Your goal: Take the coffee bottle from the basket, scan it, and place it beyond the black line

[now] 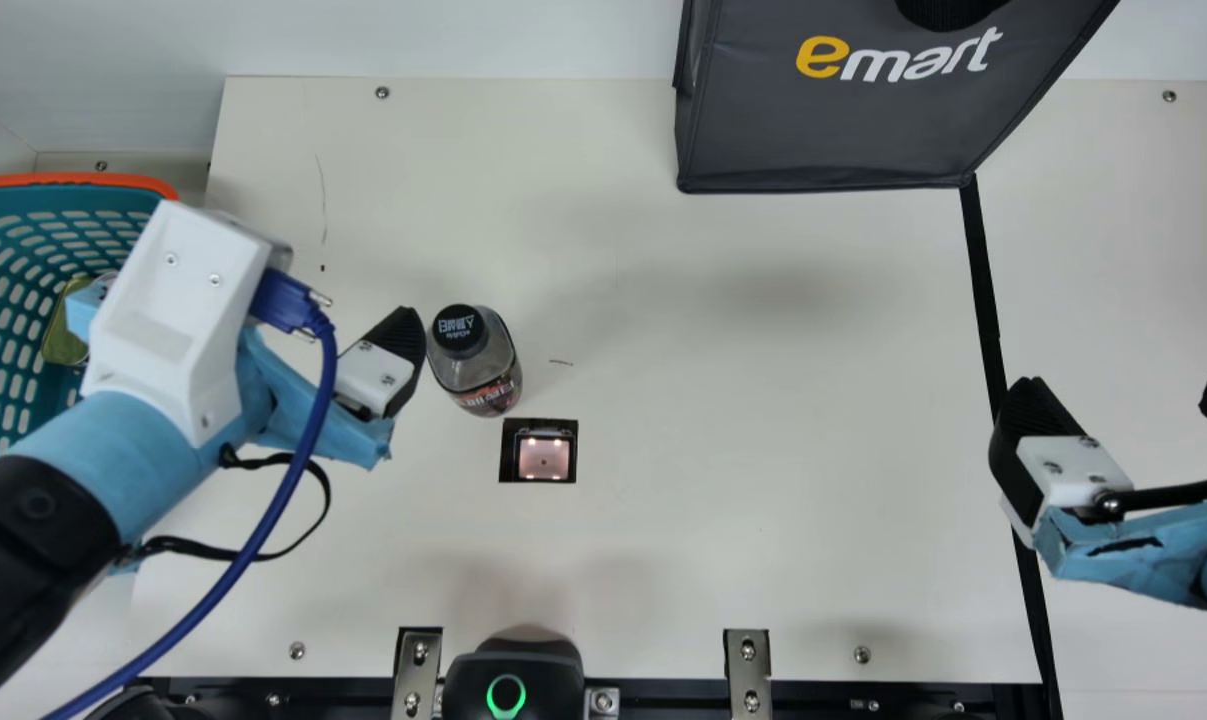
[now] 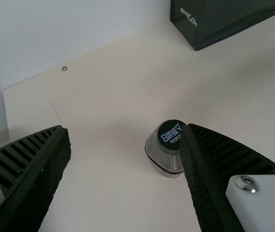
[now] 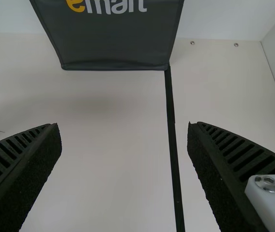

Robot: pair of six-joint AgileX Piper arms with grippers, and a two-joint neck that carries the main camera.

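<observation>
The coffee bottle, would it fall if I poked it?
Maybe. The coffee bottle stands upright, so a poke near its black cap could tip it. Its rounded sides might then let it roll. Its smooth walls look undented, so probably stiff.

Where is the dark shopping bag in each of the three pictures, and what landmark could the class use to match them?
Main view: the bag is at the top, right of centre.
Left wrist view: its lower corner shows farther back than the coffee bottle.
Right wrist view: its bottom edge lies by the far end of the black line.
Shared landmark: the table's back edge.
</observation>
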